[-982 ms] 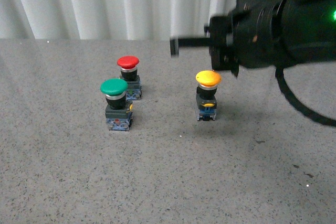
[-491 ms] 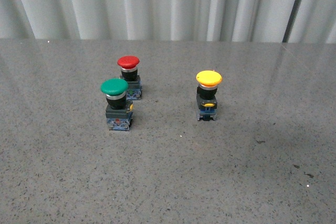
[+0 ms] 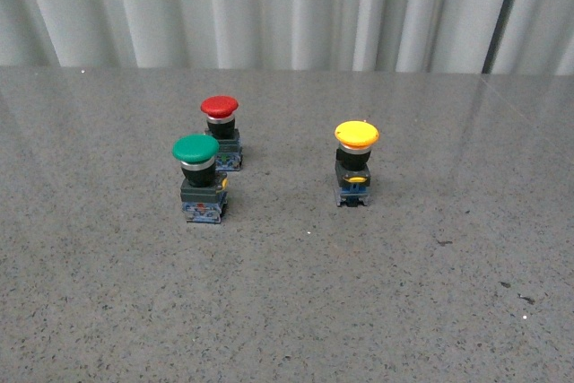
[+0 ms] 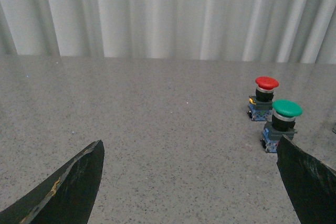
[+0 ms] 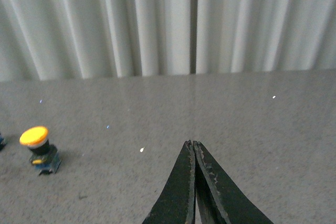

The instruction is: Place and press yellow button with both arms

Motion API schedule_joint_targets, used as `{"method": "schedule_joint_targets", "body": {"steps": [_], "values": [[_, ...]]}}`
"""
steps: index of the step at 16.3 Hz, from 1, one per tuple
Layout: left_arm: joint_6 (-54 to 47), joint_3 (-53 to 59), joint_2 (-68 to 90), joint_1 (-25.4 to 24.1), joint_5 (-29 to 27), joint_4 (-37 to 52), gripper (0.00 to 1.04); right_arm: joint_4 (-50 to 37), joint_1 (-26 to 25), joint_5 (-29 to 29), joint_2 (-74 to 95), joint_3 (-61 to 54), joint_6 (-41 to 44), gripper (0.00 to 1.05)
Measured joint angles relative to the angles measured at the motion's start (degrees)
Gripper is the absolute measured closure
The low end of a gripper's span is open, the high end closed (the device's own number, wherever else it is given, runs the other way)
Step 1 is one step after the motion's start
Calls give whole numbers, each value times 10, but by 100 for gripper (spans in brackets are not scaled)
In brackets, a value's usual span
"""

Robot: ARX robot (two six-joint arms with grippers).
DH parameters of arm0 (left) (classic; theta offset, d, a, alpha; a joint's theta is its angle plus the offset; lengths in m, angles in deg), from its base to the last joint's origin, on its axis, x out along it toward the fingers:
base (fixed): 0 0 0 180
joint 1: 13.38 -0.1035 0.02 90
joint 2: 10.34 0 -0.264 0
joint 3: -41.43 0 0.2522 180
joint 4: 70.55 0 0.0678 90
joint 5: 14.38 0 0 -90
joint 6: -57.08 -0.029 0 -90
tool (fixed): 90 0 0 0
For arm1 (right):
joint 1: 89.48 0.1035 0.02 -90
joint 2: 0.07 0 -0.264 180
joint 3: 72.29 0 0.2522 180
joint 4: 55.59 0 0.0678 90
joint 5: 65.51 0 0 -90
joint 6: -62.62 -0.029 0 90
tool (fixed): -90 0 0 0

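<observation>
Three buttons upright, one yellow button (image 3: 356,135), left hand (image 4: 191,182) apart, right hand (image 5: 193,148) seemingly together.

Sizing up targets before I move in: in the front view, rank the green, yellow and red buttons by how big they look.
Largest to smallest:
1. green button, though it stands nearest the camera
2. yellow button, close to the green one
3. red button, farthest back

All three may well be alike in true size.

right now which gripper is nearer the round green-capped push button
Left, probably. The green-capped button sits close by the open left gripper; the shut right gripper sees only the yellow button.
</observation>
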Motion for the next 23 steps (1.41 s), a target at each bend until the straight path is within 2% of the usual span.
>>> {"method": "schedule_joint_targets", "body": {"steps": [2,10,12,23], "values": [[0,0,0,0,1,0,7,-10,-3,18,-31,-18,4,103],[0,0,0,0,0,0,7,4,-4,18,-89,-80,8,103],[0,0,0,0,1,0,7,78,-4,18,-151,-86,9,103],[0,0,0,0,0,0,7,77,-4,18,-201,-113,10,103]]}}
